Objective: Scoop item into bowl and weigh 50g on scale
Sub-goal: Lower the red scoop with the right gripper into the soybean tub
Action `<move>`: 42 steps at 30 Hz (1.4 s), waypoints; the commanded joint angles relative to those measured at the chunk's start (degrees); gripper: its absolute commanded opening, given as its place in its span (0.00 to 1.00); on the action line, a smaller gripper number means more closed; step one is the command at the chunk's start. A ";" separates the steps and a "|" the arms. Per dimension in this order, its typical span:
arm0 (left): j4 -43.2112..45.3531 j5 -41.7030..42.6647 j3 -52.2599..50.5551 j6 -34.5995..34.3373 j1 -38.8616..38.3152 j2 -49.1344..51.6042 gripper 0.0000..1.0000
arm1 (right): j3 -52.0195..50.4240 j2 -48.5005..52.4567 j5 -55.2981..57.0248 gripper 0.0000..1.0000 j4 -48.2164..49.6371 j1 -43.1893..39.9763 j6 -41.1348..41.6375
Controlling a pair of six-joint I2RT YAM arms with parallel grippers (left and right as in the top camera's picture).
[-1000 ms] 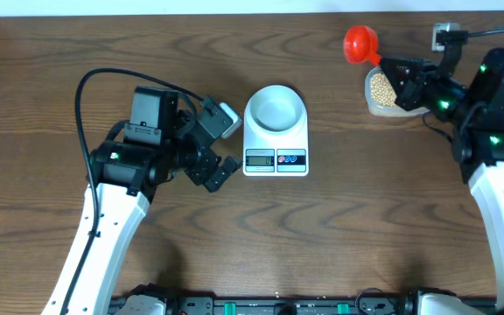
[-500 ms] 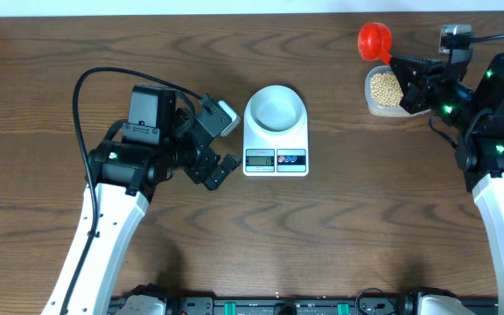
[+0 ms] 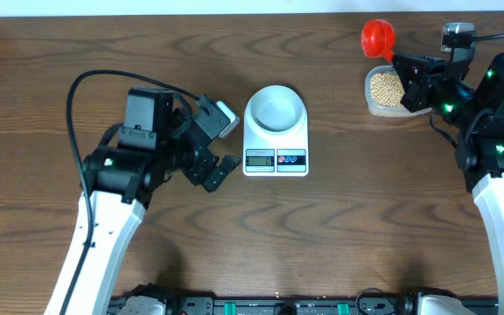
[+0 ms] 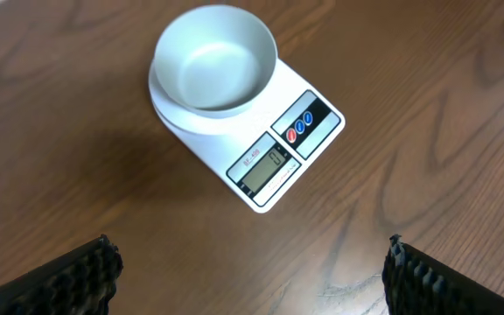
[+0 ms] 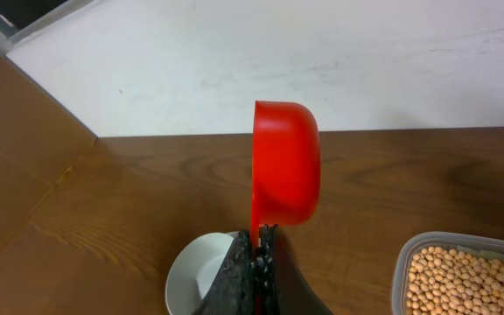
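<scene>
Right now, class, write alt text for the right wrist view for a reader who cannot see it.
The shut right gripper holds a red scoop by its handle above a wooden table. The pale bowl shows lower left, beans lower right.

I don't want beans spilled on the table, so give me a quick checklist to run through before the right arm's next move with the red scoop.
1. Right gripper shut on the handle of the red scoop: ok.
2. Beans in the clear container, ready to scoop: ok.
3. Anything already in the scoop: cannot tell; its opening is not clearly shown.
4. Bowl sits on the scale, empty: ok.
5. Display zeroed: ok.
6. Left gripper open, apart from the scale: ok.
</scene>
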 commanded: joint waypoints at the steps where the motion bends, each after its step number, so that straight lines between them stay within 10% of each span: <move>1: -0.48 0.31 1.92 2.58 0.79 -2.71 0.98 | 0.70 -0.24 0.26 0.01 0.35 -0.13 -1.03; 42: -6.05 6.29 1.88 3.93 5.70 -2.84 0.98 | 0.70 -0.26 7.87 0.01 -5.05 -0.15 -3.82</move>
